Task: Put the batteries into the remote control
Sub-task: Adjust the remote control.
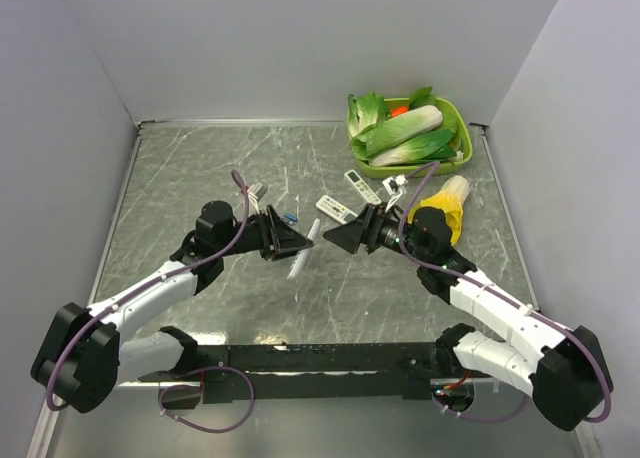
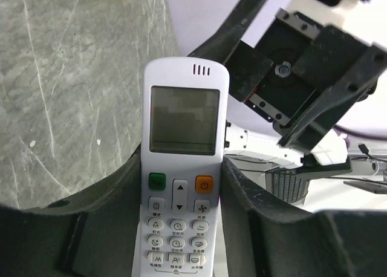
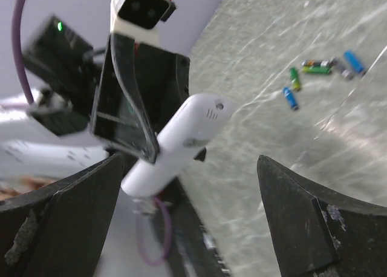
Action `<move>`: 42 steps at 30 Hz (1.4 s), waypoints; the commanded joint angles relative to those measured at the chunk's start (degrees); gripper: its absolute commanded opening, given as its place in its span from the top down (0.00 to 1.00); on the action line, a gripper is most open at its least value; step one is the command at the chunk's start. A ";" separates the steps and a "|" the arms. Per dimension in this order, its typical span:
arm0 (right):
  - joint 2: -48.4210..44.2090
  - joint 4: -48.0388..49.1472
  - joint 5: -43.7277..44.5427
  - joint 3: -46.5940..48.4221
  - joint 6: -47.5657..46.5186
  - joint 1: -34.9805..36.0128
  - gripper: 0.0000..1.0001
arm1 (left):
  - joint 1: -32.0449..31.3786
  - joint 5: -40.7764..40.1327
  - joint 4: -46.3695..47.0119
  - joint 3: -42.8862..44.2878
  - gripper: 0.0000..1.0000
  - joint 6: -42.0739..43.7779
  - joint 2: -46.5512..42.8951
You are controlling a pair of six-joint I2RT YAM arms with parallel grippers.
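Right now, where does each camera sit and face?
Top external: above, behind the left arm and right arm, looking down at the table; both show.
Left wrist: looks past its jaws, shut on the remote control, toward the right arm.
Right wrist: looks between its open jaws at the left arm.
Shared: both wrist views show the remote control.

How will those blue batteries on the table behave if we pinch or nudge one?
Likely to roll: the blue batteries are small smooth cylinders lying on their sides on the hard, glossy table. Probably light and rigid, so a pinch shouldn't deform them, but they may squirt out. The green cells lie close by, so a nudge could scatter those too.
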 commanded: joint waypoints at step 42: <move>7.39 25.60 12.22 -9.58 41.06 5.01 1.00 | -4.23 -22.63 -14.37 2.73 0.01 13.87 -13.41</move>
